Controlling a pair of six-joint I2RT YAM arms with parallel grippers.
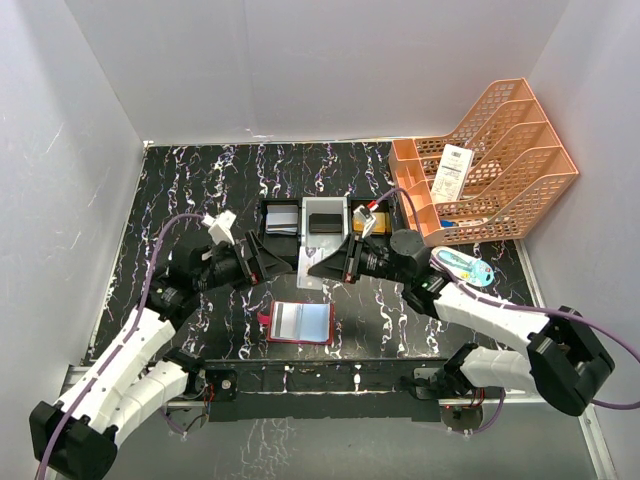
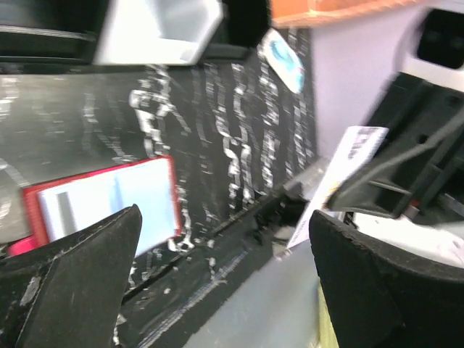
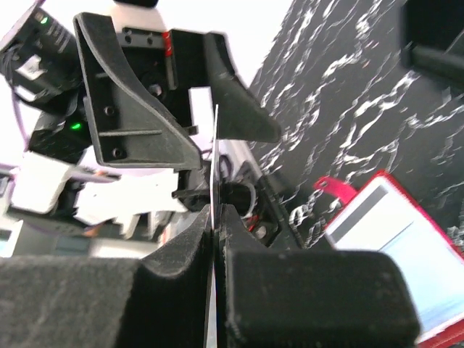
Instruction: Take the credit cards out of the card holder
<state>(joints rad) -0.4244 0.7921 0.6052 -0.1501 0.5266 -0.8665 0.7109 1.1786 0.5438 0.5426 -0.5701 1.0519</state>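
One light, stiff, slick-looking credit card (image 3: 215, 145) was pinched across its faces by my right gripper (image 3: 217, 214); left gripper (image 2: 223, 217), at nine o'clock, stood spread.

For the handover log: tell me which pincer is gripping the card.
The right pincer, shut on the edge-on card; the left pincer stands wide open, gripping nothing.

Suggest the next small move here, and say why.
Probably draw the right pincer back toward the tray: it pinches a credit card edge-on, while the left pincer stands wide open. A light blue card lies in the open card holder.
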